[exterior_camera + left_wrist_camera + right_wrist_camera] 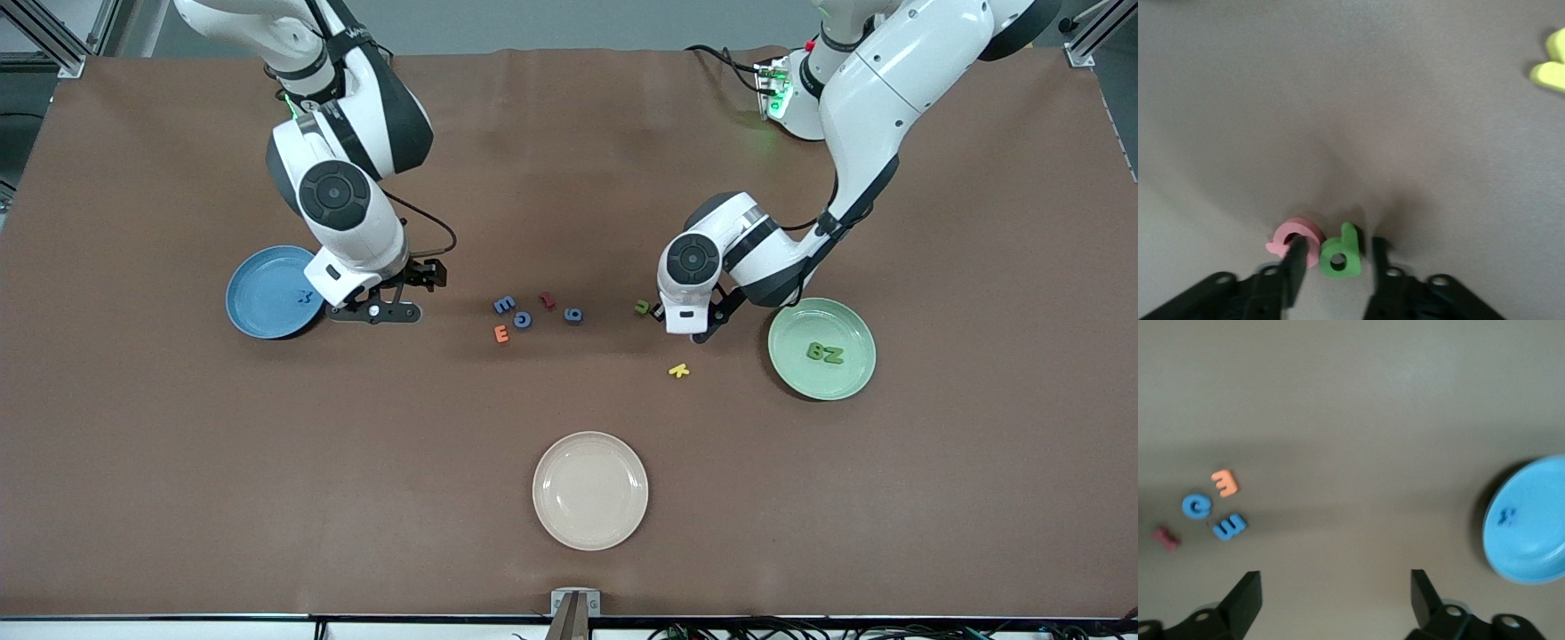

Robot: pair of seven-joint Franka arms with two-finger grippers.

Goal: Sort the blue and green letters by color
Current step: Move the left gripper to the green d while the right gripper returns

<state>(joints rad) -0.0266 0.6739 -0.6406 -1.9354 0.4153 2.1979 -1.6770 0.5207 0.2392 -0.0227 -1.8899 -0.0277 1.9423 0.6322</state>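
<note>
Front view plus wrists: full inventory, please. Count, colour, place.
Blue plate: 1, blue, toward the right arm's end.
Green plate: 1, pale green, toward the left arm's end.
Cream plate: 1, cream, nearest the front camera.
Blue letters: 4, blue; three mid-table, one in the blue plate.
Green letters: 4, green; two in the green plate, one on the table beside the left gripper, one between its fingers.
Orange E: 1, orange, beside the blue letters.
Red letter: 1, red, mid-table.
Yellow K: 1, yellow, nearer the camera than the left gripper.
Pink letter: 1, pink, touching the straddled green letter.
Left gripper: open, down at the table.
Right gripper: open, beside the blue plate.
</note>
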